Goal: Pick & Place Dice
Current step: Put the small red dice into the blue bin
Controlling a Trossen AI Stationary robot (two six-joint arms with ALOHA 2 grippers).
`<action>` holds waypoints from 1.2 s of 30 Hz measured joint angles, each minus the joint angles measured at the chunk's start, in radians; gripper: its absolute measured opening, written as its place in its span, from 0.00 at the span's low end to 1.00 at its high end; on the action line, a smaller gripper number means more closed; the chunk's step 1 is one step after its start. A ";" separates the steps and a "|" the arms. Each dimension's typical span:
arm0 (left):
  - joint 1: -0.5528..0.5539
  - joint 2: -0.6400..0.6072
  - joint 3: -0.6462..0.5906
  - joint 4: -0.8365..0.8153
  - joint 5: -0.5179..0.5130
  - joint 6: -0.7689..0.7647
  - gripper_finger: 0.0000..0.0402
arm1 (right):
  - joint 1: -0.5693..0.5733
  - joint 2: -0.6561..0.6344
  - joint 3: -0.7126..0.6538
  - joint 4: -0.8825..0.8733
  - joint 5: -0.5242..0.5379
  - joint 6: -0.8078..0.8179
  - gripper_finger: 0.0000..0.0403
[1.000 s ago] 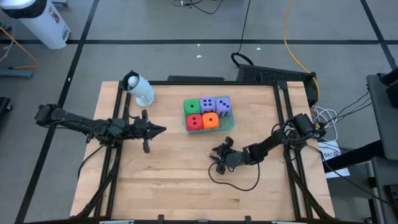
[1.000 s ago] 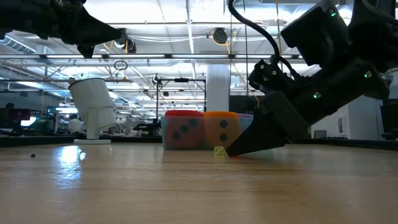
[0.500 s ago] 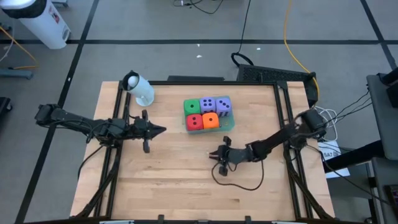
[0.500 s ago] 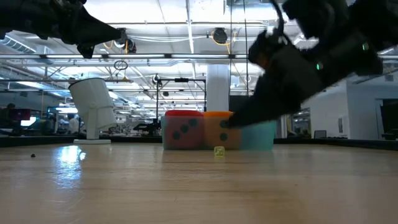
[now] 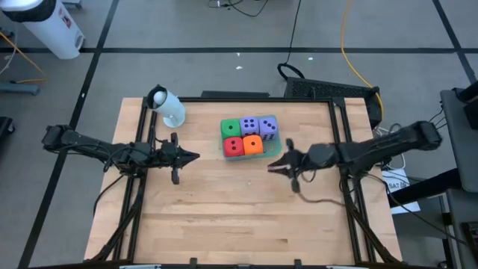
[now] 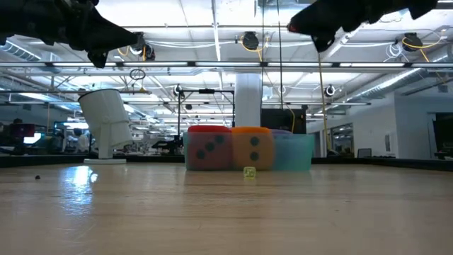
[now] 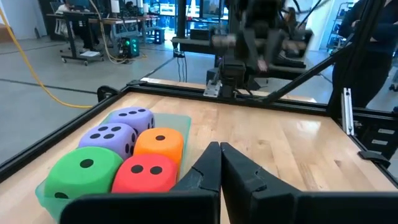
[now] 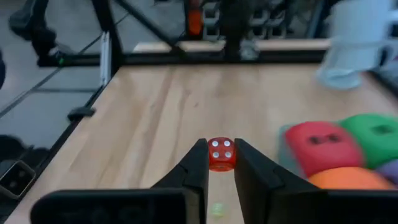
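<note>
Lifted off the wood since a second ago, my right gripper (image 8: 221,163) has swung from low on the tabletop toward the tray and now hangs in the air with its fingers clamped on a small red die (image 8: 221,154). My judgement is that it holds the die high to clear the big soft dice before setting it down. Those five, the green (image 5: 230,128), red (image 5: 234,146), orange (image 5: 253,145) and two purple (image 5: 258,125) cubes, sit packed in a pale green tray (image 5: 274,150), just ahead of and to one side of that gripper. A tiny yellowish die (image 6: 249,172) lies on the table (image 5: 209,209) below it. My left gripper (image 5: 196,156) waits with its fingers pressed together, empty, the tray ahead of it. A white cup (image 5: 167,106) lies on the wooden top's far corner, and beyond it is a large workshop under ceiling lights.
</note>
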 joint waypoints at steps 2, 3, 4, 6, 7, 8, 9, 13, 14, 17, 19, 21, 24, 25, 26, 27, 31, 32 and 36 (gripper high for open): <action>0.000 0.000 0.000 0.000 0.000 -0.003 0.01 | -0.029 -0.073 0.000 -0.047 -0.020 -0.007 0.12; 0.000 0.000 0.000 0.000 0.000 -0.006 0.02 | -0.042 -0.107 0.000 -0.079 -0.022 -0.007 0.13; 0.000 0.000 0.000 0.000 0.000 -0.007 0.03 | -0.057 -0.139 0.000 -0.110 -0.022 -0.010 0.14; 0.000 0.000 0.000 -0.002 0.000 -0.016 0.04 | -0.083 -0.200 0.000 -0.179 -0.021 -0.030 0.16; 0.000 0.000 0.000 -0.002 0.000 -0.021 0.05 | -0.097 -0.229 -0.004 -0.205 -0.019 -0.042 0.16; 0.000 0.000 0.000 -0.004 0.000 -0.025 0.05 | -0.112 -0.257 -0.014 -0.214 -0.019 -0.053 0.16; 0.000 0.000 0.000 -0.009 0.004 -0.030 0.04 | -0.127 -0.285 -0.029 -0.215 -0.020 -0.063 0.15; 0.001 0.000 0.000 -0.015 0.063 -0.029 0.01 | -0.183 -0.392 -0.113 -0.213 -0.020 -0.083 0.12; 0.001 0.000 0.000 -0.015 0.074 -0.028 0.01 | -0.196 -0.420 -0.142 -0.214 -0.021 -0.077 0.12; 0.001 0.000 0.000 -0.015 0.077 -0.029 0.03 | -0.226 -0.489 -0.234 -0.193 -0.022 -0.034 0.13; 0.001 0.000 0.000 -0.015 0.077 -0.030 0.05 | -0.236 -0.524 -0.295 -0.177 -0.022 -0.003 0.15; 0.001 0.000 0.000 -0.015 0.077 -0.030 0.05 | -0.240 -0.550 -0.354 -0.145 -0.023 0.021 0.16; 0.001 0.000 0.000 -0.014 0.077 -0.029 0.04 | -0.240 -0.574 -0.431 -0.078 -0.023 0.051 0.16; 0.001 0.000 0.000 -0.014 0.077 -0.028 0.03 | -0.240 -0.576 -0.444 -0.066 -0.023 0.057 0.15; 0.001 0.000 0.000 -0.014 0.076 -0.027 0.02 | -0.240 -0.576 -0.449 -0.065 -0.022 0.060 0.14; 0.001 0.000 0.000 -0.012 0.076 -0.026 0.01 | -0.240 -0.573 -0.450 -0.067 -0.019 0.065 0.13; 0.001 0.000 0.000 -0.003 0.076 -0.022 0.03 | -0.241 -0.538 -0.428 -0.054 -0.014 0.068 0.13; 0.001 0.000 0.000 0.001 0.076 -0.021 0.04 | -0.241 -0.526 -0.410 -0.044 -0.014 0.068 0.13; 0.001 0.000 0.000 0.005 0.076 -0.011 0.05 | -0.278 -0.446 -0.282 -0.115 -0.013 0.074 0.16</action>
